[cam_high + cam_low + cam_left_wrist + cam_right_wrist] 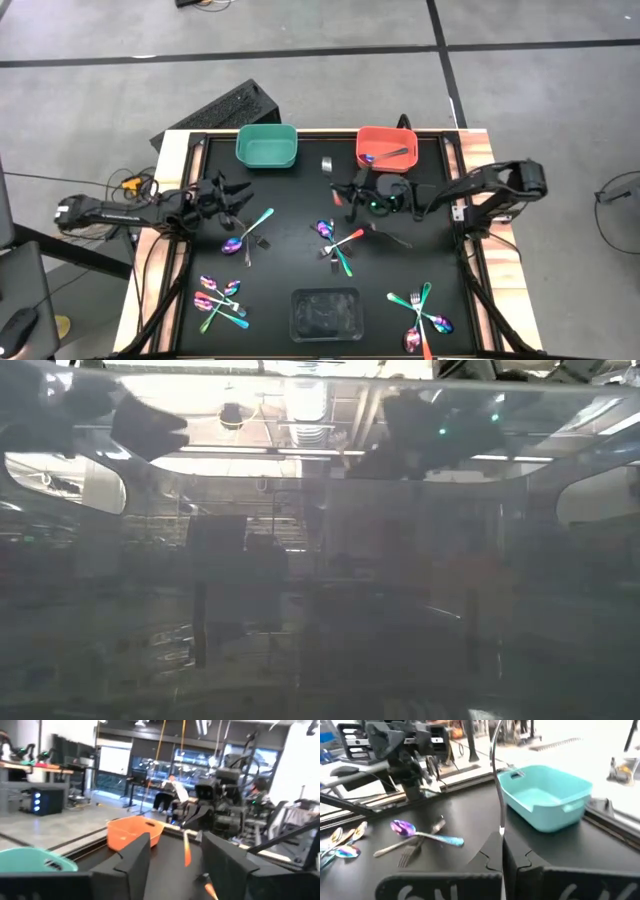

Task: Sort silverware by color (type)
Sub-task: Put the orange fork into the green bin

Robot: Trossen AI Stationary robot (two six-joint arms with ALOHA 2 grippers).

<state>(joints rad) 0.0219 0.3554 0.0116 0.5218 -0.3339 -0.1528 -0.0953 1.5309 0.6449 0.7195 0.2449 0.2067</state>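
Observation:
My right gripper [340, 195] hangs over the middle of the black mat, between the orange bin [386, 147] and a pile of silverware [338, 243]. It is shut on one thin orange-handled piece [496, 775]. My left gripper [240, 190] stands open at the left of the mat with nothing between its fingers [132, 857], above another small pile [250, 235]. More rainbow-headed forks and spoons lie flat at the near left [220, 300] and near right [422, 312]. The teal bin [267, 146] stands at the far edge. My right gripper pinches the piece between its two shut fingertips, along its thin shaft [501, 832]. The fingers reach in about level from the table's right and lie across it. The piece stands roughly upright and clear of the mat: its metal part rises above the fingers and its orange handle [186, 852] hangs below.
The orange bin holds one piece [390, 154]. A clear plastic tray [325, 313] sits at the near middle and fills the low view. The small grey shape between the bins is the metal end of the piece in my right gripper. Wooden table edges frame the mat, and bare mat lies between the piles.

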